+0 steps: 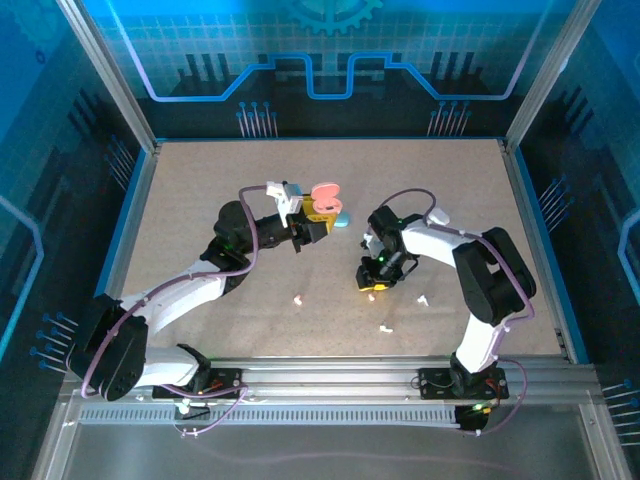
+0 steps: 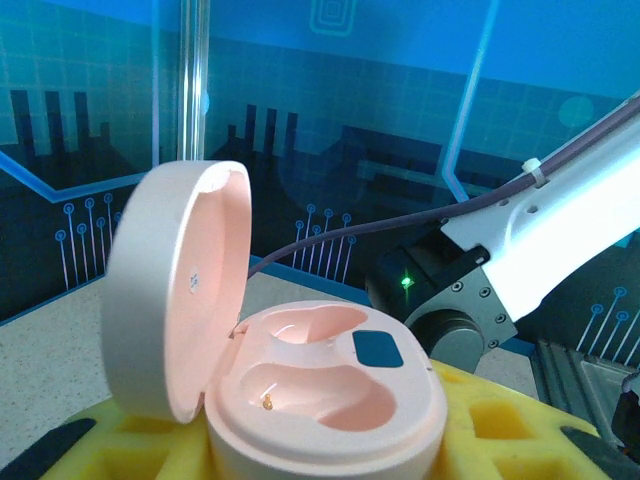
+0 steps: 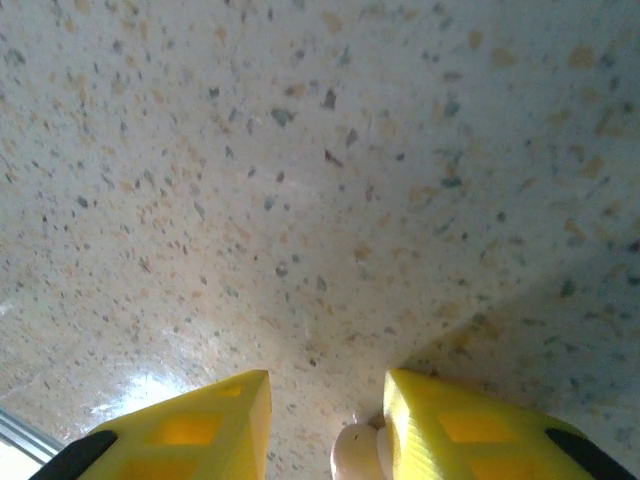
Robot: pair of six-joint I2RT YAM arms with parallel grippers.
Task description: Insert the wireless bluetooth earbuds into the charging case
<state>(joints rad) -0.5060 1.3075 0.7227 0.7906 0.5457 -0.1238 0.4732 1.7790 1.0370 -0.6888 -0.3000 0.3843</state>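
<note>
Case (image 2: 330,400), pink, lid open, pinched in left jaws; right jaws spread, pale earbud (image 3: 352,456) between them.

Case mid-table, earbuds in front
The charging case (image 2: 330,400) sits in the left gripper (image 1: 320,213); three earbuds (image 1: 298,298) lie on the table (image 1: 200,200) nearer the bases, a fourth between the fingers of the right gripper (image 3: 327,410).

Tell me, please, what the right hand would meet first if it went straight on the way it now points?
Probably the speckled beige tabletop: the right hand points down at it. The small pale pink rounded plastic earbud already sits between its yellow fingers, though depth is unclear.
</note>
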